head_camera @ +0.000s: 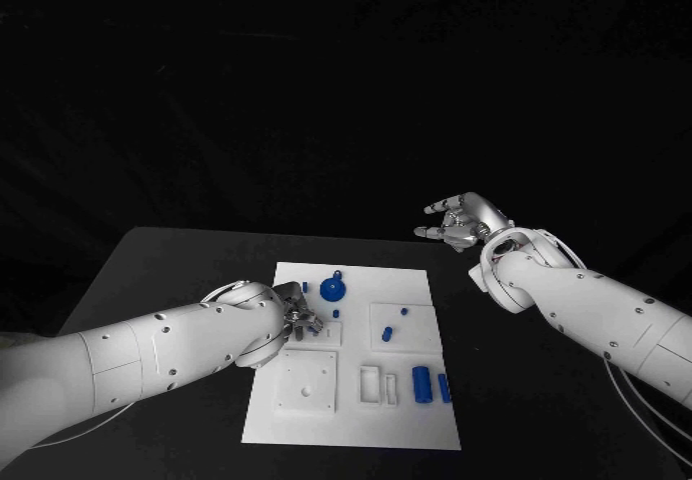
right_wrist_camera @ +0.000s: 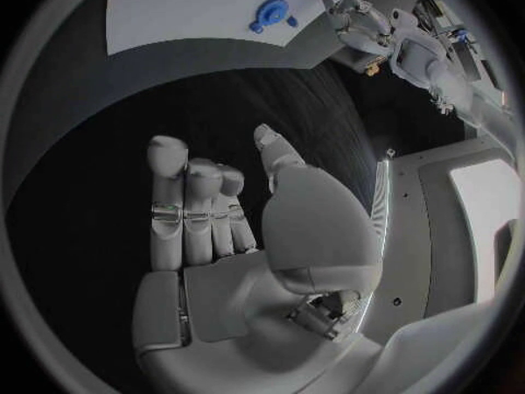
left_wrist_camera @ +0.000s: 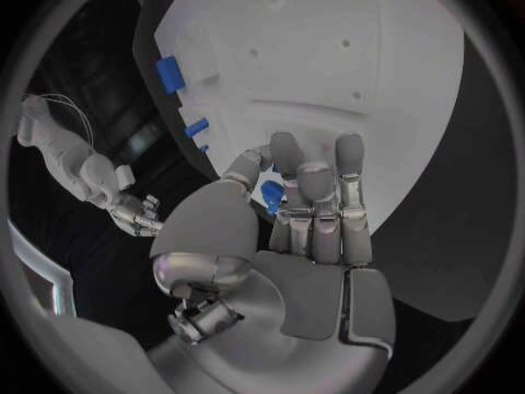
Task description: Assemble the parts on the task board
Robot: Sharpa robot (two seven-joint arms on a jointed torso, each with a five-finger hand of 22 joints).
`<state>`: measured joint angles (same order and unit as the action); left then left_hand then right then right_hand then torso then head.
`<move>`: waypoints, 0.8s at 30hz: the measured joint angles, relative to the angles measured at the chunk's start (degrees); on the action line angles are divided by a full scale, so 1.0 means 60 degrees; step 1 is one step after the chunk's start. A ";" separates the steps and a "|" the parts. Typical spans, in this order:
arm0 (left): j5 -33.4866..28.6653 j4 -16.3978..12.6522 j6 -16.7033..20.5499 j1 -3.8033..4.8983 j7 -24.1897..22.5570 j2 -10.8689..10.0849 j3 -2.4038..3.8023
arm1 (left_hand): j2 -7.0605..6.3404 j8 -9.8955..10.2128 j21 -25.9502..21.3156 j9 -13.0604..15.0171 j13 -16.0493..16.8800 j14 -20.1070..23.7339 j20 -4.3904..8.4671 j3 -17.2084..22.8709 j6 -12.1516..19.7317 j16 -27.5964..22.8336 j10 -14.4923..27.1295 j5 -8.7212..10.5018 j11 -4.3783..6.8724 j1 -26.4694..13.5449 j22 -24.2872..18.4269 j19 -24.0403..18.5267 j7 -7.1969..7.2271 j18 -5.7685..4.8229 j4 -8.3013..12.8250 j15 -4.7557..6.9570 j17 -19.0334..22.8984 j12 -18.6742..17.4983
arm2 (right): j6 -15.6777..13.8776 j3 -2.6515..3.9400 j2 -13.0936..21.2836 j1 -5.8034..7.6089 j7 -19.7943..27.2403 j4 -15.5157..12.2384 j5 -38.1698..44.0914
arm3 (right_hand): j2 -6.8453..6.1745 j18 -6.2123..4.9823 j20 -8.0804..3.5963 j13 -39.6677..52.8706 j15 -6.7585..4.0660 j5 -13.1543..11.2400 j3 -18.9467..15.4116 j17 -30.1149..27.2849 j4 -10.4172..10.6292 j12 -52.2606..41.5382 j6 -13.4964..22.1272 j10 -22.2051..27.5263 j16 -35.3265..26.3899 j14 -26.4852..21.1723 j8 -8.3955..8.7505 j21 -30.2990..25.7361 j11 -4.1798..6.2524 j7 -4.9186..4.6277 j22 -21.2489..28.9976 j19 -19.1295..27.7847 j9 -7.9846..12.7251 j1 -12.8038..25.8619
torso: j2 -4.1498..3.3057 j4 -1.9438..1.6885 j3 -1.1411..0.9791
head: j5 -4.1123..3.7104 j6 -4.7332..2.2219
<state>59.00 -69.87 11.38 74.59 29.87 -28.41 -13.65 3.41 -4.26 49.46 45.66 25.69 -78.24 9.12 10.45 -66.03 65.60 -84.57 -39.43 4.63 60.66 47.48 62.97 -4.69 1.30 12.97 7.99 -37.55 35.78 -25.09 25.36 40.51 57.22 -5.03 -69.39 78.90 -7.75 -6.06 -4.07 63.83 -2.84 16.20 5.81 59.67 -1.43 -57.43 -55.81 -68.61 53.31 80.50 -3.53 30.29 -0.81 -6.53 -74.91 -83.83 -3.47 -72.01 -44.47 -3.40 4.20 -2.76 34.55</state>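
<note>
Head view: the white task board lies in the middle of the black worktop. The left robot hand reaches over the board's left edge, fingers bunched around a small blue part near the board's upper left. Just beside that hand, towards the board's far edge, sits a round blue knob-like part. A small blue peg stands below it. Towards the board's right half lie a short blue piece and a tiny blue stud. Near the board's lower right, a blue cylinder lies just beside a thinner blue bar, with two white slotted frames next to them. The right robot hand hangs well apart from the board, beyond its far right corner, fingers loosely curled and apart, holding nothing.

Left wrist view: the left robot hand hovers over the task board, a blue part pinched between thumb and fingers. Two blue pieces show along the board's edge. The right robot hand shows off the board.

Right wrist view: the right robot hand is over bare black worktop, fingers upright and slightly spread, empty. The task board lies beyond, with the round blue part on it and the left robot hand beside that.
</note>
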 measured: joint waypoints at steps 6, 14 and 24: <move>0.0035 -0.0024 -0.0124 -0.0001 -0.0001 -0.0005 0.0005 | 0.0002 0.0008 -0.0834 0.0217 -0.0025 -0.0050 -0.0017 -0.0026 0.0000 0.0000 0.0001 0.0000 -0.0001 0.0002 0.1064 0.0326 0.0000 0.0000 0.0027 0.0015 -0.0010 0.0000 | 0.0007 0.0000 -0.0012 0.0000 -0.0016 0.0013 -0.0012 | 0.0000 0.0003 0.0000 -0.0010 0.0000 0.0000 0.0018 0.0000 0.0018 0.0000 -0.0004 -0.0001 0.0000 0.0000 0.0000 0.0000 0.0000 -0.0002 0.0000 0.0000 -0.0003 0.0000 | -0.0001 0.0005 -0.0006 | -0.0014 0.0030; 0.0060 -0.0034 -0.0282 0.0003 -0.0002 -0.0011 0.0016 | 0.0013 -0.0039 -0.2067 0.0309 -0.0029 -0.0069 -0.0029 -0.0026 0.0000 0.0001 0.0004 0.0001 -0.0003 0.0017 0.2550 0.0799 0.0000 -0.0003 0.0027 0.0002 -0.0061 0.0064 | 0.0023 0.0000 -0.0025 0.0000 -0.0039 0.0036 -0.0020 | 0.0000 0.0006 0.0000 -0.0013 0.0000 0.0000 0.0026 -0.0001 0.0026 0.0000 -0.0056 -0.0019 0.0000 0.0001 0.0000 0.0000 0.0015 0.0030 0.0000 0.0000 -0.0008 0.0000 | -0.0001 0.0000 -0.0011 | -0.0020 0.0056; 0.0122 -0.0028 -0.0419 0.0007 -0.0001 -0.0009 0.0033 | 0.0013 -0.0038 -0.2927 0.0357 -0.0044 -0.0088 -0.0033 -0.0026 0.0000 0.0002 0.0006 0.0002 -0.0004 0.0018 0.3514 0.1095 0.0000 -0.0018 0.0027 -0.0012 -0.0058 0.0116 | 0.0058 0.0000 -0.0042 0.0000 -0.0075 0.0074 -0.0021 | -0.0001 0.0047 -0.0001 -0.0031 0.0000 0.0000 0.0026 -0.0002 0.0026 0.0000 -0.0056 -0.0017 0.0000 0.0001 0.0000 -0.0072 0.0019 0.0030 0.0000 0.0000 -0.0008 -0.0001 | -0.0001 -0.0003 -0.0005 | -0.0017 0.0085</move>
<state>59.73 -70.03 8.86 74.63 29.86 -28.46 -13.45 3.49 -4.49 31.89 47.81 25.43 -78.77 8.93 10.30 -66.03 65.61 -84.54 -39.42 4.61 60.77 68.56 69.54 -4.69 1.20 13.13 7.92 -37.90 36.47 -24.74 25.36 40.26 57.22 -5.49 -68.94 78.77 -7.76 -5.78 -4.07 63.65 -2.84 16.20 5.96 59.66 -1.27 -57.43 -56.15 -68.71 53.31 80.51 -3.53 29.86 -0.70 -6.35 -74.90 -83.83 -3.52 -72.01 -44.47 -3.42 4.17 -2.86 35.06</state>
